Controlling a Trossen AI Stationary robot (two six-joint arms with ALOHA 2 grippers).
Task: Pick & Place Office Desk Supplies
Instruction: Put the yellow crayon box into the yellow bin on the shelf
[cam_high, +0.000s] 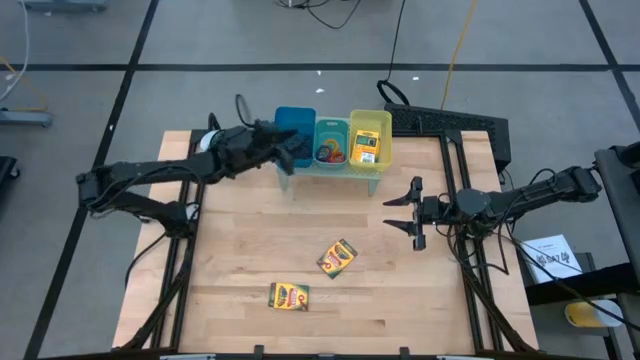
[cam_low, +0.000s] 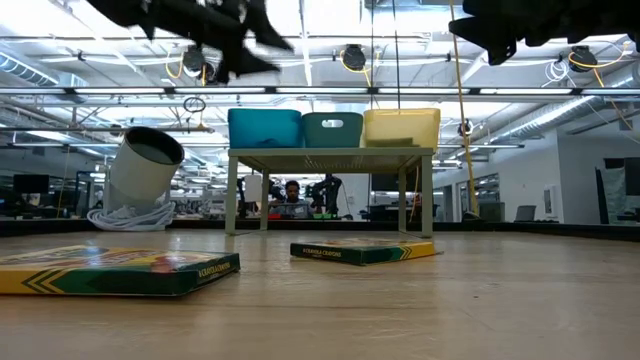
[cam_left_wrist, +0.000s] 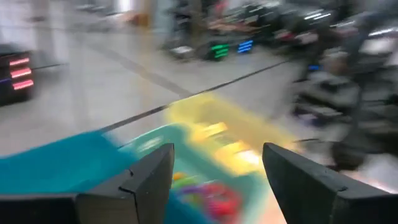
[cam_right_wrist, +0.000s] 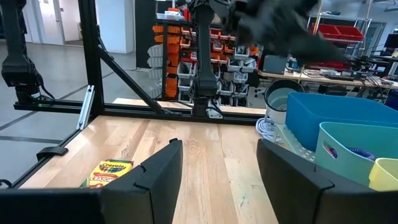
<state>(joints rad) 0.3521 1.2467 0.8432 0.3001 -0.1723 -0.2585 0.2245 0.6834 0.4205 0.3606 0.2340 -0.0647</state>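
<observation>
Left gripper (cam_high: 288, 150) is held agape over the blue plastic bin (cam_high: 294, 124); right gripper (cam_high: 395, 212) is parked, fingers spread.

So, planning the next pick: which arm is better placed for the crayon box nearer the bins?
Probably the right: its open, empty tool hangs close beside that crayon box; the left tool is over the blue bin.

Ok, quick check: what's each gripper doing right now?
Left gripper: fingers open, empty, above the blue bin.
Right gripper: fingers open, empty, above the bare table, right of the bins.
</observation>
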